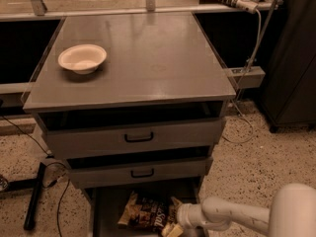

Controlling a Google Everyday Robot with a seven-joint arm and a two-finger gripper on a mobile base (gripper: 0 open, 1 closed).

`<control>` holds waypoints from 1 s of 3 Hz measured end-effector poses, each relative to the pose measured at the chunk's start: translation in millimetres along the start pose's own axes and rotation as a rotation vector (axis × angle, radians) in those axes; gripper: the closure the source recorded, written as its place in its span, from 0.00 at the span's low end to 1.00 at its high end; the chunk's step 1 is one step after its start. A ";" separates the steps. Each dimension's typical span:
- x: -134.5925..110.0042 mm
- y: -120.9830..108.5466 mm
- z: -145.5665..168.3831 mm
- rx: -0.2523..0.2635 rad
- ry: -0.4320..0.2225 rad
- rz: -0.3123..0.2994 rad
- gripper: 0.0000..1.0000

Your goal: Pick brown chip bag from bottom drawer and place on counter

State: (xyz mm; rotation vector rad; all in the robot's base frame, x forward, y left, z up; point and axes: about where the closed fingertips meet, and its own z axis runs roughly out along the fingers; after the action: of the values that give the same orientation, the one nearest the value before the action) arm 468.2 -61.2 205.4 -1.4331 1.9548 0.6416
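The brown chip bag (145, 212) lies flat on the floor of the open bottom drawer (106, 206), under the two upper drawers. My gripper (172, 227) comes in from the lower right on a white arm (237, 215) and is at the bag's right end, low in the drawer. Whether it touches the bag is hidden. The grey counter (148, 58) is the top of the cabinet above.
A white bowl (82, 58) sits on the counter's left side. The two shallower drawers (138, 137) (142, 172) stick out slightly above the bag. A dark cabinet (291, 58) stands at the right, a black bar (34, 196) and cables lie on the floor at the left.
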 end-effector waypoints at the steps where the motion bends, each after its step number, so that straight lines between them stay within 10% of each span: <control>1: 12.8 23.3 66.3 -0.068 0.008 0.025 0.00; 3: 13.3 24.6 67.9 -0.070 0.008 0.027 0.16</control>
State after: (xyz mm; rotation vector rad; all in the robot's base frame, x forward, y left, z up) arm 455.2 -15.3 149.6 -1.4557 1.9779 0.7241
